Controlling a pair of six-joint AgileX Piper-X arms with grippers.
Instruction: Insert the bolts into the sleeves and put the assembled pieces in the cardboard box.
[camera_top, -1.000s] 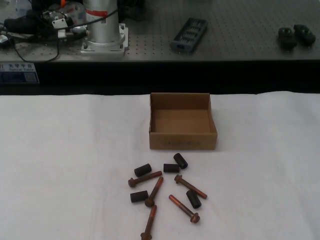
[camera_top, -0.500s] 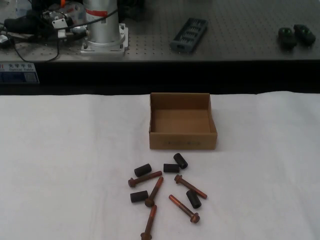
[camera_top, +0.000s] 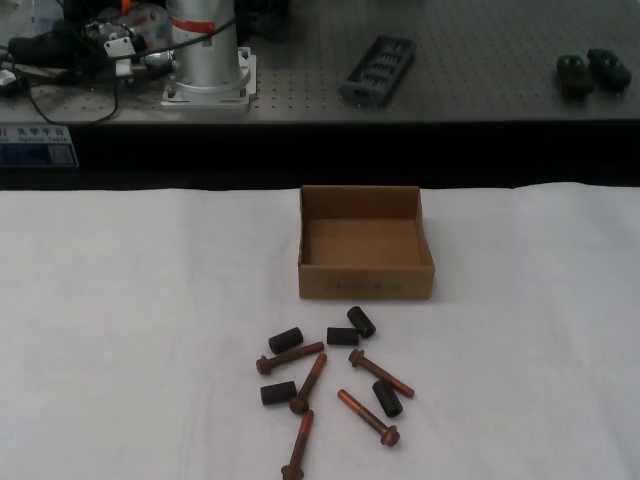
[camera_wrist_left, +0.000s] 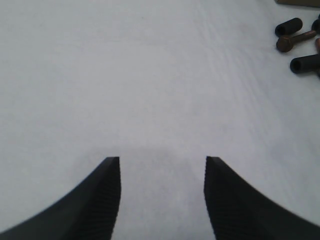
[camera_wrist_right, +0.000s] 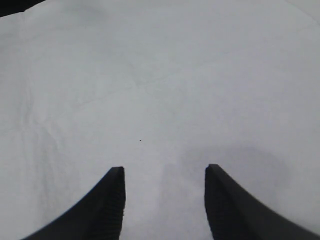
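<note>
Several copper-coloured bolts (camera_top: 380, 373) and several short black sleeves (camera_top: 285, 340) lie scattered on the white cloth in front of the open cardboard box (camera_top: 365, 283), which holds nothing. My left gripper (camera_wrist_left: 162, 162) is open over bare cloth; a sleeve (camera_wrist_left: 288, 26), a bolt head (camera_wrist_left: 286, 44) and another sleeve (camera_wrist_left: 305, 64) sit at the edge of its view. My right gripper (camera_wrist_right: 164, 171) is open over bare, creased cloth with nothing between its fingers.
A white cloth (camera_top: 120, 320) covers the bench on both sides of the parts. Behind it runs a dark perforated table with a metal arm base (camera_top: 205, 60), a black rack (camera_top: 378, 68) and two dark round parts (camera_top: 592, 70).
</note>
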